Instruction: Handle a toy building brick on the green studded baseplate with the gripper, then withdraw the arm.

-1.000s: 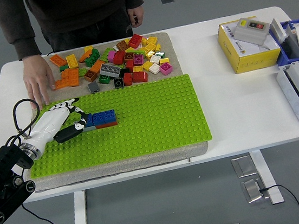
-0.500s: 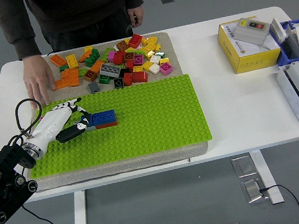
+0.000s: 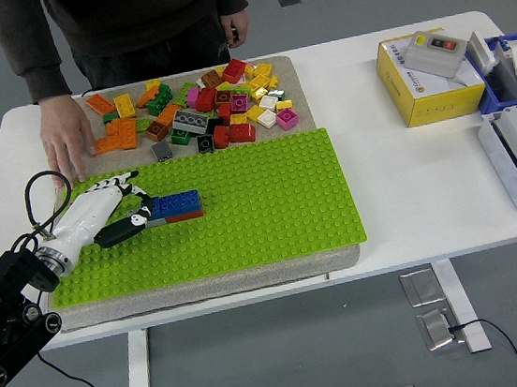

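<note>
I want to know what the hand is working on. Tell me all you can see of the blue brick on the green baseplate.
The blue brick is a flat, oblong, studded piece that looks like glossy plastic. It lies level on the left part of the green baseplate, long side running left to right, stacked on a red-brown layer showing along its lower edge. The left hand meets its left end with its fingertips; whether it grips is unclear.

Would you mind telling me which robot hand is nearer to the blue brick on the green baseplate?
The left. The left robot hand sits at the blue brick on the green baseplate, its fingertips at the brick's left end. The right robot hand is out of view.
</note>
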